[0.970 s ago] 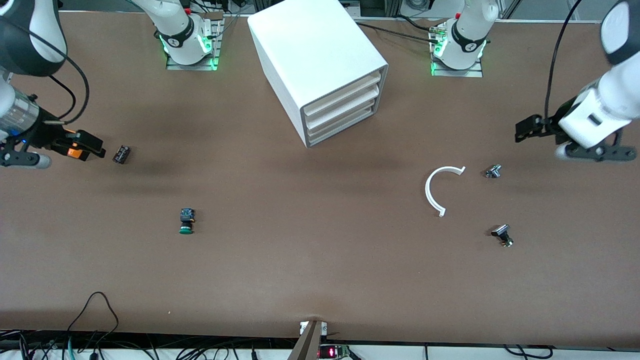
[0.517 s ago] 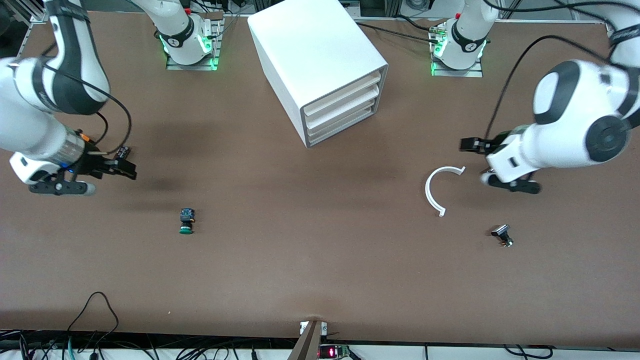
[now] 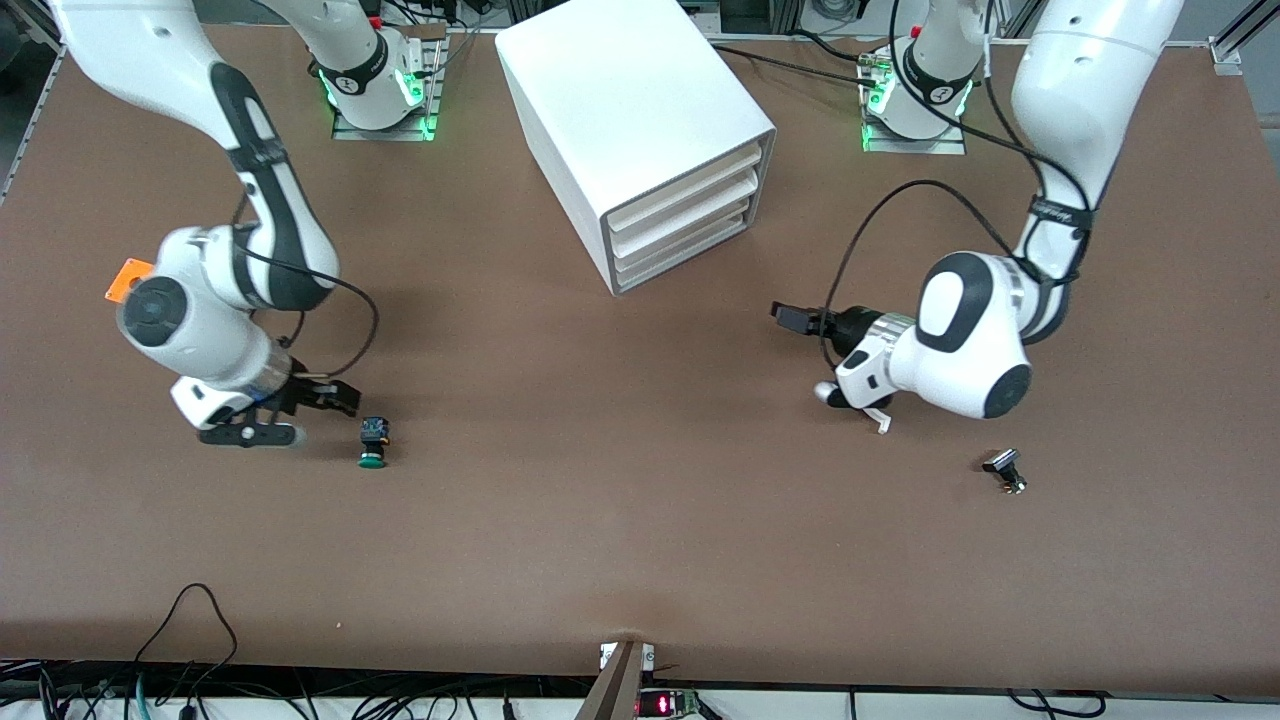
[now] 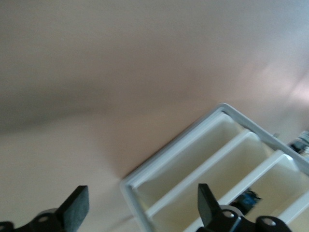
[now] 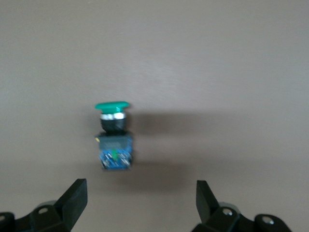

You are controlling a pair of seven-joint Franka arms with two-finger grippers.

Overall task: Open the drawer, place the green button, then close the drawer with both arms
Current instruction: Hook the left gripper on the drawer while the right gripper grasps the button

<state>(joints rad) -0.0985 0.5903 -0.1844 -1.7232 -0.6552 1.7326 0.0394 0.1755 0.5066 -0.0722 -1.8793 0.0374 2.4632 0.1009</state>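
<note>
Nothing of the task looks done yet. Nearest the front camera, the button (image 3: 373, 443) lies loose on the table (image 3: 640, 540), just beside the right gripper (image 3: 345, 402), whose fingers stand wide and empty. Farther up, the left gripper (image 3: 792, 317), also wide and empty, faces the cabinet (image 3: 620, 110); its lowest drawer (image 3: 685, 255) stays closed. Opening, placing and closing all remain.

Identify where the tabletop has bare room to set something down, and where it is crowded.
Free: the wide brown strip nearer the front camera than the green-capped push button and the small black-and-silver part. Crowded: beside the button, where the right gripper hangs, and between the white three-drawer cabinet and left gripper.
</note>
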